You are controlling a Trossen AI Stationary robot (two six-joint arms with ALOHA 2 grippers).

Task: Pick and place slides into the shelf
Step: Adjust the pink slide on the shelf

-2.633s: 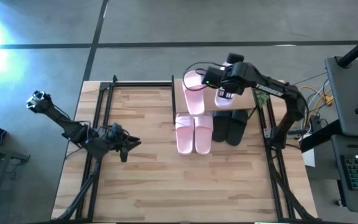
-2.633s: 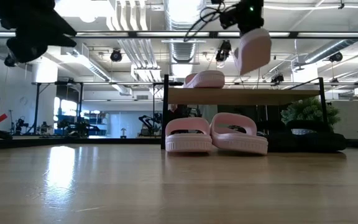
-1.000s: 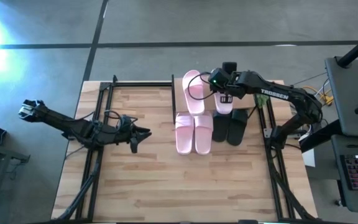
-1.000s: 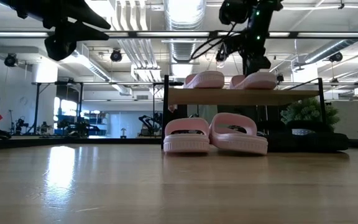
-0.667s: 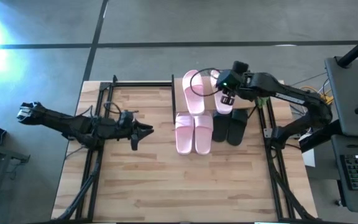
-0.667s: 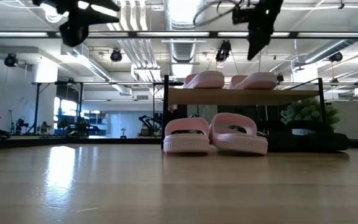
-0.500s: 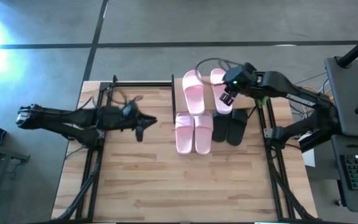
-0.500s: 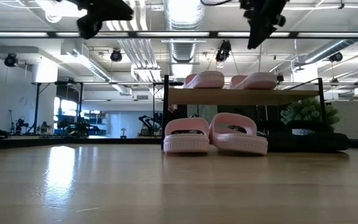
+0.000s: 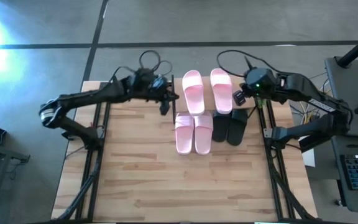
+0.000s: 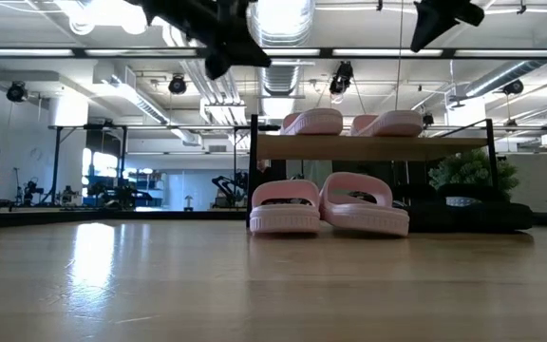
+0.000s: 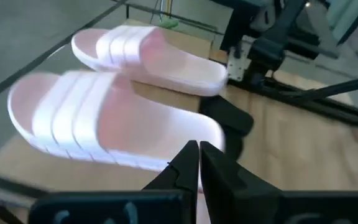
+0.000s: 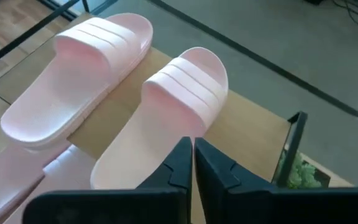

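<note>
Two light pink slides (image 9: 193, 92) (image 9: 221, 90) lie side by side, soles down, on the shelf's wooden top board (image 10: 373, 146). Two more pink slides (image 9: 184, 132) (image 9: 203, 132) rest on the table in front of the shelf. Two black slides (image 9: 219, 124) (image 9: 236, 124) lie beside them, partly under the board. My left gripper (image 9: 164, 103) hovers shut just left of the shelf, above the table. My right gripper (image 9: 237, 97) hovers shut at the shelf's right end, above the right pink slide (image 12: 173, 106). Neither touches anything.
Black frame rails (image 9: 101, 118) run along the table's left and right sides. A small plant (image 10: 473, 176) stands behind the shelf's right end. The wooden tabletop (image 9: 166, 180) stretches bare toward the near edge. Cables (image 9: 148, 59) hang off both arms near the far edge.
My right gripper has come off the right pink slide, which stays flat on the shelf board, and has drawn back toward the table's right edge. My left arm has swung from the table's left side toward the far edge and the shelf.
</note>
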